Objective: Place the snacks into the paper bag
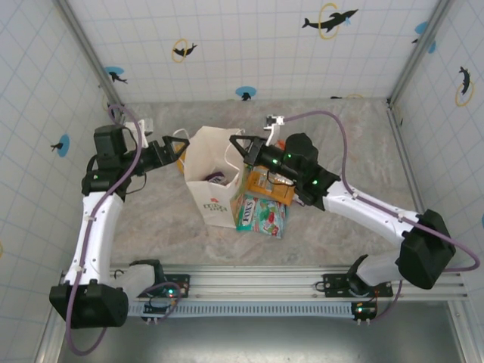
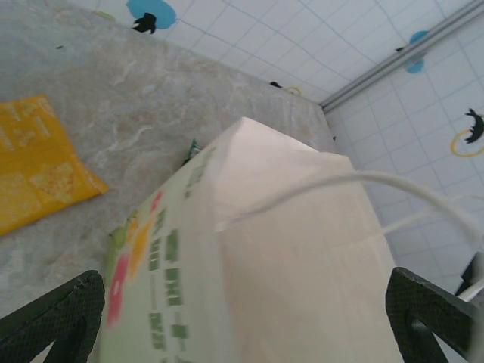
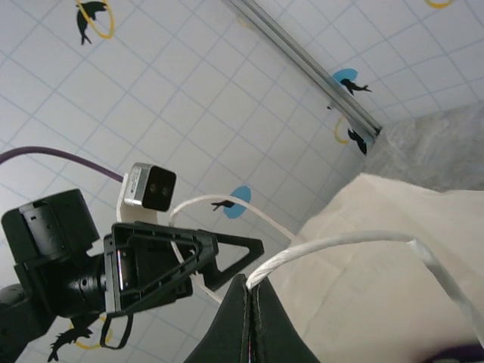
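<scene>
1. While the right gripper (image 1: pixel 238 149) had its fingers pressed together on a thin white handle (image 3: pixel 340 243) of the paper bag (image 1: pixel 214 198), the step in hand looked like holding the bag's mouth open for loading; the bag stood on the table (image 1: pixel 355 136) between the two arms.
2. The left gripper (image 1: pixel 175 151) had its fingers (image 2: pixel 53 318) wide apart, both outside the bag, just left of its rim, gripping nothing.
3. An orange packet (image 1: pixel 270 186) and a teal packet (image 1: pixel 261 215) lay just right of the bag; the next move probably called for the free left gripper to reach round to one without tipping the bag.
4. Something purple (image 1: pixel 215 178) showed inside the bag's mouth, too small to identify; the right arm covered part of the orange packet; whether other snacks lay deeper in the bag could not be told.
</scene>
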Robot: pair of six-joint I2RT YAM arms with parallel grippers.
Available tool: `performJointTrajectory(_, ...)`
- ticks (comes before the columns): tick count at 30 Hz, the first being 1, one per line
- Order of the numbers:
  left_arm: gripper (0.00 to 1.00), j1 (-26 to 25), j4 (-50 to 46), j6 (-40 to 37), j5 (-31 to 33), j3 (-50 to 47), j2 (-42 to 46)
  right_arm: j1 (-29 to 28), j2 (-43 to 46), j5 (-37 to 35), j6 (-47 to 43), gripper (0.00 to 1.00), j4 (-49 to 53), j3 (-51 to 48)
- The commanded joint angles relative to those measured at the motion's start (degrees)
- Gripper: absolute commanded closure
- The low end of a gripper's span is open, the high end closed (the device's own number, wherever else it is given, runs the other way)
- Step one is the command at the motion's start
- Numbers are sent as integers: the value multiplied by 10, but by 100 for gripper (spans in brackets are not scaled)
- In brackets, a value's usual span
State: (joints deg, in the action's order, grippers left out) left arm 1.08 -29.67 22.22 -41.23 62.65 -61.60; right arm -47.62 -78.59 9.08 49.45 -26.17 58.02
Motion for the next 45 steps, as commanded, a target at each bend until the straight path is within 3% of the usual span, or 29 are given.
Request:
performJointTrajectory(1,2,3,-5,-18,41,12,-4,6,19,-1,9,100,-12,-25)
performJointTrajectory(9,2,11,33,25,65,47,9,12,9,23,6,100,-13,-20)
performJointTrajectory(15,3,58,95,75,66,71,12,17,-4,40,8,100,-17,-12)
performJointTrajectory(22,6,67,101,90,117,92,-61,24,-9,50,7,100,-21,-8)
performJointTrajectory(28,10,71,153,118,142,37,-113,30,-17,58,8,100,-21,-5)
performJointTrajectory(35,38,110,318,211,63,-122,-167,30,-24,65,10,99,-30,-3)
performJointTrajectory(42,42,114,407,246,48,-227,-219,30,-38,79,9,96,-34,6)
performJointTrajectory(45,43,114,445,263,42,-255,-243,30,-39,80,6,85,-34,7)
